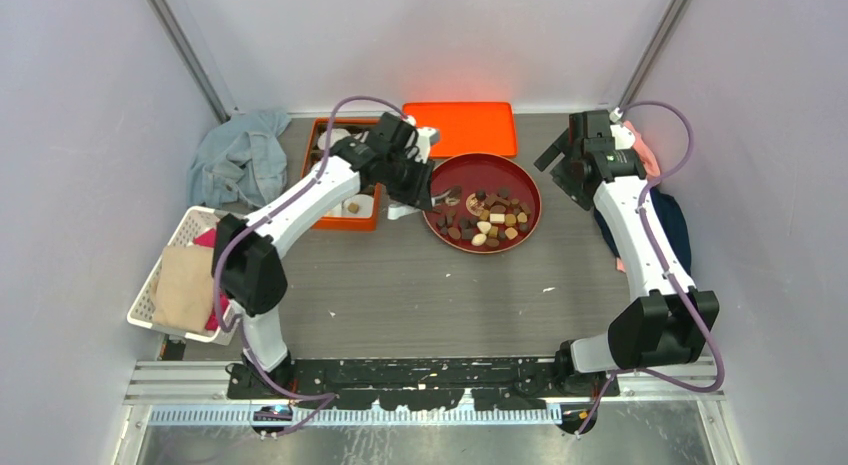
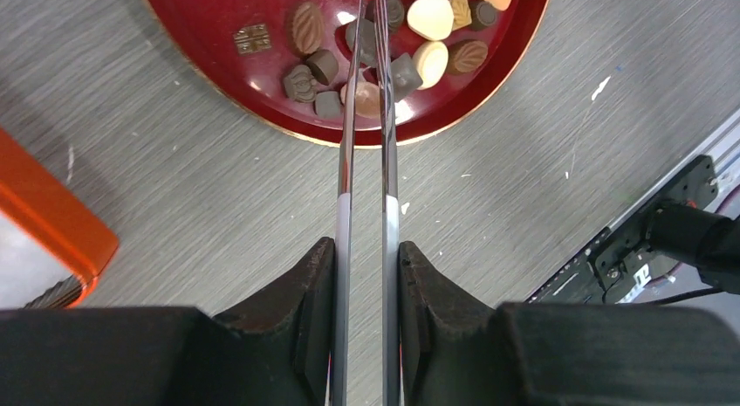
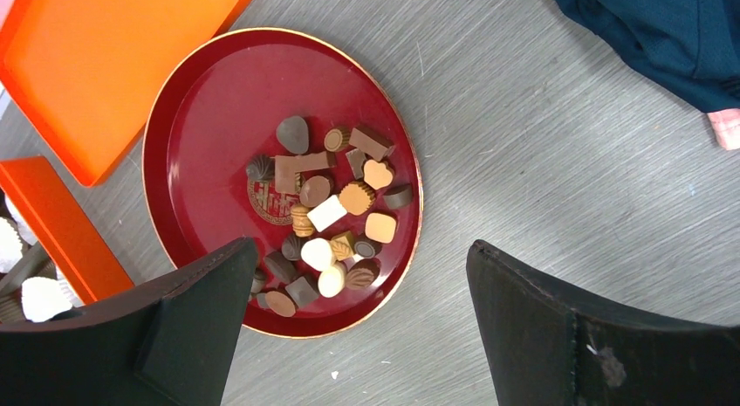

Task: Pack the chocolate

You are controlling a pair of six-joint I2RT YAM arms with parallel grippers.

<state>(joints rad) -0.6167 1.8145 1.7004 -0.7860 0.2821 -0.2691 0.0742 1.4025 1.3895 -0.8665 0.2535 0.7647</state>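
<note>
Left gripper (image 2: 366, 271), jaws clamped on metal tweezers (image 2: 344, 161), whose blades reach ahead of the jaws over the chocolate (image 2: 431, 16) on the red plate (image 2: 218, 70). Right gripper (image 3: 359, 258), jaws wide apart, hangs to the right of the plate. Advised: straddle one outlying piece and squeeze gently.

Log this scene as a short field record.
left gripper: shut on tweezers, blades reaching over the red plate
right gripper: open, empty, to the right of the plate
chocolates: loose on the red plate; dark, tan and cream
orange box: left of the plate, white paper cups inside
orange lid: flat behind the plate
piece in tweezers: cannot tell
</note>
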